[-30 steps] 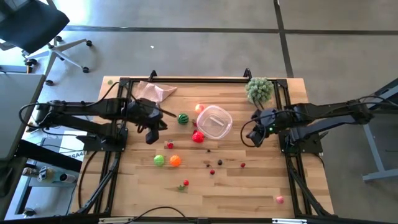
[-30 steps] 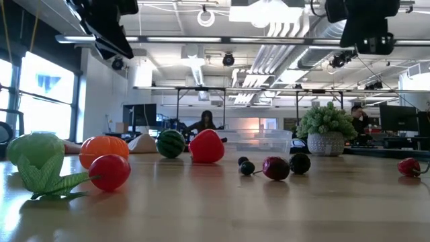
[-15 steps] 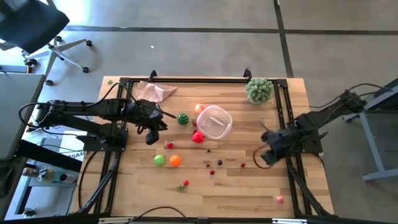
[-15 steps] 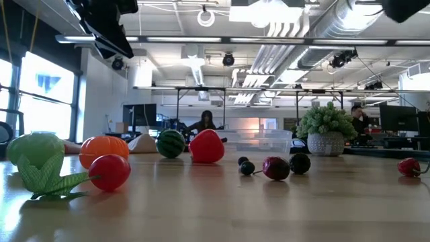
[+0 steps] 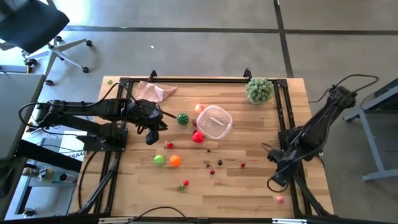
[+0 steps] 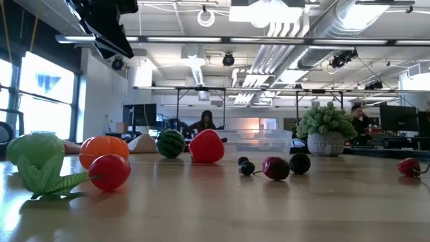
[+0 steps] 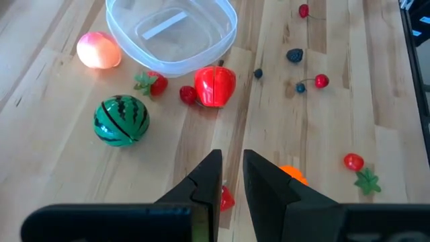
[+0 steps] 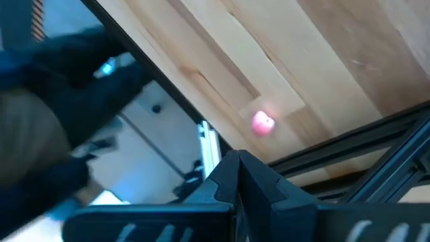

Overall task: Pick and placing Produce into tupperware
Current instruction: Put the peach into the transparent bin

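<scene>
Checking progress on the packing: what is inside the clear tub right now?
The tupperware looks empty; only its clear bottom with a raised ridge shows. The peach-coloured ball, strawberry and red piece lie outside against or near its rim. Nothing hides its inside.

Desk (image 5: 236, 186): pale, smooth wood planks. Tupperware (image 7: 171, 33): clear glossy plastic. Watermelon ball (image 7: 121, 120): glossy plastic.

Right hand (image 5: 273, 183) now near table edge.

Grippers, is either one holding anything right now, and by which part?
No. The left gripper hangs nearly shut over the table with nothing between its fingers. The right gripper is shut and empty at the table's edge.
</scene>
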Controlling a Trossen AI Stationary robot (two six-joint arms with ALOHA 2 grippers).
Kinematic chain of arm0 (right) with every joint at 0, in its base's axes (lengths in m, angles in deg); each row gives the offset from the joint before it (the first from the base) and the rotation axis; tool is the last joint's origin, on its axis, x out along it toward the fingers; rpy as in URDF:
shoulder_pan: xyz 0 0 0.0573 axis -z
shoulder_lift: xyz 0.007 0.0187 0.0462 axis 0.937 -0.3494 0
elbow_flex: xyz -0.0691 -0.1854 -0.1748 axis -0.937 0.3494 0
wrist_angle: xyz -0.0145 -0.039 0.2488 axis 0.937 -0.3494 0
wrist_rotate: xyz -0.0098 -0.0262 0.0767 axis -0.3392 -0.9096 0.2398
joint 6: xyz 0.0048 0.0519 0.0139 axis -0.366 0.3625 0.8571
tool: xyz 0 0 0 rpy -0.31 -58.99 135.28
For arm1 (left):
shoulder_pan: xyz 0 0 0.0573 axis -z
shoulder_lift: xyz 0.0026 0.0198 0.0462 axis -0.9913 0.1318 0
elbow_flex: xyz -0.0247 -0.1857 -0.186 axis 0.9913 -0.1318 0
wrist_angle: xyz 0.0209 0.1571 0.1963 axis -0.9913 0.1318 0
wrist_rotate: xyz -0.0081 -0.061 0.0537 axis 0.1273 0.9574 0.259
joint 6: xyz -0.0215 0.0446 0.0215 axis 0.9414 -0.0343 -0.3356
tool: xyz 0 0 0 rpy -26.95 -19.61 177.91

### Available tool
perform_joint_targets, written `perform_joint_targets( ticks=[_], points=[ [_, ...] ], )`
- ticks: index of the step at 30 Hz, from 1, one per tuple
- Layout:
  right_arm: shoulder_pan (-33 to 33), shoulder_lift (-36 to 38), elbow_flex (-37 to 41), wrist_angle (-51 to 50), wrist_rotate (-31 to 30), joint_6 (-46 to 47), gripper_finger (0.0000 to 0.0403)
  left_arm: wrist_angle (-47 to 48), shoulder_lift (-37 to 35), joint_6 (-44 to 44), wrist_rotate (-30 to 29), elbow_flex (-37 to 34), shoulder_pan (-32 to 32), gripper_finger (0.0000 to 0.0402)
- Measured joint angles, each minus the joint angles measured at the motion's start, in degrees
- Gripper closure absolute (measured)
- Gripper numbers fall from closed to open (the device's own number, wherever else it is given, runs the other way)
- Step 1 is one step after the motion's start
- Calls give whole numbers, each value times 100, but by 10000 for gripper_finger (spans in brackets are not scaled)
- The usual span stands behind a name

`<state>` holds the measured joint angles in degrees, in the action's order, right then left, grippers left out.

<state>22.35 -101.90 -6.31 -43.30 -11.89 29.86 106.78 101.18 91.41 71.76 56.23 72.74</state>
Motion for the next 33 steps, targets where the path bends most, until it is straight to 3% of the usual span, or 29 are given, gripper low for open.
perform_joint_targets(
  ticks=[6,13,26,33],
  points=[
    [-51,-519,0,100,-121,-36,402,2,0,-59,2,-2,0,350],
    [-51,-842,0,264,-562,-87,402,-44,0,-1153,-626,-2,-7,350],
    [-124,-849,0,357,-229,-542,401,34,22,-1362,-861,-2,-4,350],
    [-529,-860,0,397,-277,-84,342,20,46,-1349,-817,-4,-4,350]
  ],
)
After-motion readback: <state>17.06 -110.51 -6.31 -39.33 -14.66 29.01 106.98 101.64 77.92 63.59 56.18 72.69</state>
